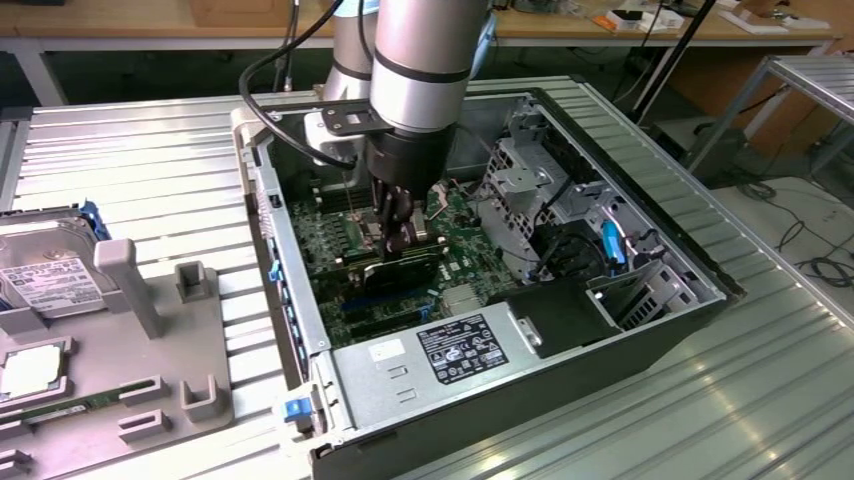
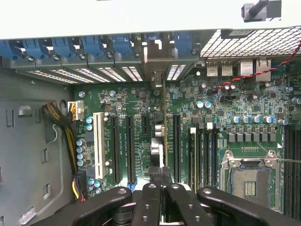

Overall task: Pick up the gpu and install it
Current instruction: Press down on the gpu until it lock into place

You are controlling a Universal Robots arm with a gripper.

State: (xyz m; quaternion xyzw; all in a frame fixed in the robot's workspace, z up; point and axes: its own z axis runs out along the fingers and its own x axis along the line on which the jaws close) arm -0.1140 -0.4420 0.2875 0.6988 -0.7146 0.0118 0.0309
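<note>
Inside case (image 1: 694, 300) | hand (image 2: 162, 176) clamps gpu (image 2: 162, 117) edge-on | wrist: motherboard slots (image 2: 128, 146)

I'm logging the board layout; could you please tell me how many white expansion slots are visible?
1. The white slot stands on the motherboard, between the yellow-and-black cable bundle and the black slots; more may hide behind the pincer.

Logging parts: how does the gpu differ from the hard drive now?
The gpu is a thin dark card; the hard drive is boxy with a white label. The gpu stands on edge inside the case, clamped in the shut gripper; the hard drive lies flat on the grey tray outside, untouched. Both are computer parts.
</note>
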